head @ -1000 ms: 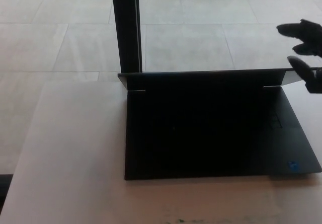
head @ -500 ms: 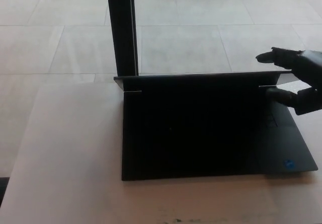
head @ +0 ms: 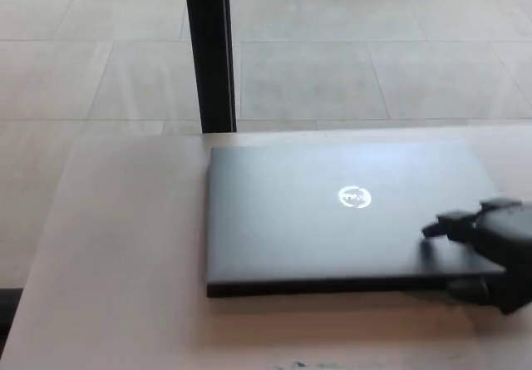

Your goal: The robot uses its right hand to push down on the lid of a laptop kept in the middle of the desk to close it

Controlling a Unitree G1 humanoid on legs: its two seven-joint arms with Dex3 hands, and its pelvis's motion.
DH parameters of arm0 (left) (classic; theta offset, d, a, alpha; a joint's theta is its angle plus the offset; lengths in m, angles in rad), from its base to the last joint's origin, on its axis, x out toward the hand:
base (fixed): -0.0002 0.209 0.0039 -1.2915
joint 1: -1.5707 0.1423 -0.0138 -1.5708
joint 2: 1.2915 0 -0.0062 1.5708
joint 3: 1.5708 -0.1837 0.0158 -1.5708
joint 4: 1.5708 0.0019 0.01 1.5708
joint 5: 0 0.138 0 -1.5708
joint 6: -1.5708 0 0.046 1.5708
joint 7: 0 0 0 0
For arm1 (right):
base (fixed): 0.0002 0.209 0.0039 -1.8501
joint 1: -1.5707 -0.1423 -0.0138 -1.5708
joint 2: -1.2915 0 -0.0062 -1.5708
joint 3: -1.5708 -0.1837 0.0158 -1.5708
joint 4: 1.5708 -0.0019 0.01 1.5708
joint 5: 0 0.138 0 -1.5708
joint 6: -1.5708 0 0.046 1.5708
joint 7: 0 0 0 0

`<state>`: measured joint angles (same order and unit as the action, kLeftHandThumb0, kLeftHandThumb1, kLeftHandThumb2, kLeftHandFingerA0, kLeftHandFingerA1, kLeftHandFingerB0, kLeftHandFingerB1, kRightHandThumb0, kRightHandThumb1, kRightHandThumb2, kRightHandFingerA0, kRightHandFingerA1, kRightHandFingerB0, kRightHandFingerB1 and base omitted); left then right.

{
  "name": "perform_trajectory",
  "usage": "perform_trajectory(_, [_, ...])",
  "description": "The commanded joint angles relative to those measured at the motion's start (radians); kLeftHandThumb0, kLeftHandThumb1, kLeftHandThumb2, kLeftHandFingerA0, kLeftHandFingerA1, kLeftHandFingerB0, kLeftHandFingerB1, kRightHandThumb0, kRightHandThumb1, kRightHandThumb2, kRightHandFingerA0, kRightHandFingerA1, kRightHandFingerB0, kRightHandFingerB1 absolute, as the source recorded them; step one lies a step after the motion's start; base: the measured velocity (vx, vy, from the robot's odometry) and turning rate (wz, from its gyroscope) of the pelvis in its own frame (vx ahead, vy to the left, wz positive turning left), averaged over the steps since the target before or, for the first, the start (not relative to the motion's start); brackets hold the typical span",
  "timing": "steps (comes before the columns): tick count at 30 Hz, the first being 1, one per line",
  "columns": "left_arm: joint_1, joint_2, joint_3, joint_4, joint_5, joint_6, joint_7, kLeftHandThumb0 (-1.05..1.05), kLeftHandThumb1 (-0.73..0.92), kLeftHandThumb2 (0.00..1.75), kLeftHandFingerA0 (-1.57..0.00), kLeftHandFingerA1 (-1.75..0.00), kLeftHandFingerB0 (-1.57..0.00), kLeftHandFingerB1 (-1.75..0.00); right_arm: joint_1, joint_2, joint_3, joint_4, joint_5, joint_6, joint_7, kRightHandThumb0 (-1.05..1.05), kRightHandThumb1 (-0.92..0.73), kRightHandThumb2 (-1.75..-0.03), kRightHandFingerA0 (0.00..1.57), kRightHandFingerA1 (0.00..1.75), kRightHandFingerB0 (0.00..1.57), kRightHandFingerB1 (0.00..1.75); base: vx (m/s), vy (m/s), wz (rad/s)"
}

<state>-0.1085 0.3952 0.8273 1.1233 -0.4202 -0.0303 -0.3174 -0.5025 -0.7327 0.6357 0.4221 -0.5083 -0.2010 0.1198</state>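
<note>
Pale floor tiles and a black post point(head: 209, 50) are being seen behind the desk point(head: 116, 245), mid-desk on which the closed laptop point(head: 332, 216) is being pressed flat near its front right corner by the right hand point(head: 490, 249), fingers extended, nothing being gripped.

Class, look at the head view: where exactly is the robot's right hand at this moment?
The right hand is at the picture's lower right, over the near right corner of the closed laptop on the desk.
</note>
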Motion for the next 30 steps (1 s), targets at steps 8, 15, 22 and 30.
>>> perform_trajectory(8, [-0.006,0.038,-0.016,0.01,-0.04,-0.027,-0.008,-1.05,0.78,0.77,-0.15,-0.96,0.0,-1.42,0.294,0.023,-0.045,0.06,-0.067,-0.028,-0.093,-0.87,-0.92,-0.79,0.28,0.57,0.2,0.37,0.0,0.0,0.0])
perform_trajectory(15, [-0.002,0.037,-0.026,0.005,-0.047,-0.032,-0.004,-1.05,0.79,0.77,-0.14,-0.96,0.0,-1.42,0.281,0.036,-0.077,0.103,-0.071,-0.044,-0.081,-0.87,-0.92,-0.77,0.34,0.6,0.24,0.36,0.0,0.0,0.0])
perform_trajectory(22, [-0.003,0.042,-0.031,0.013,-0.055,-0.034,-0.006,-1.05,0.77,0.79,-0.12,-0.94,0.0,-1.39,0.266,0.015,-0.208,0.036,0.058,-0.045,0.005,-0.84,-0.77,-1.15,0.29,0.58,0.17,0.46,0.0,0.0,0.0])
perform_trajectory(30, [0.006,0.049,-0.031,0.015,-0.059,-0.03,-0.01,-1.05,0.79,0.77,-0.14,-0.96,0.0,-1.41,0.219,-0.026,-0.532,-0.01,0.329,-0.091,0.083,-0.86,-0.92,-0.72,0.46,0.55,0.3,0.36,0.0,0.0,0.0])
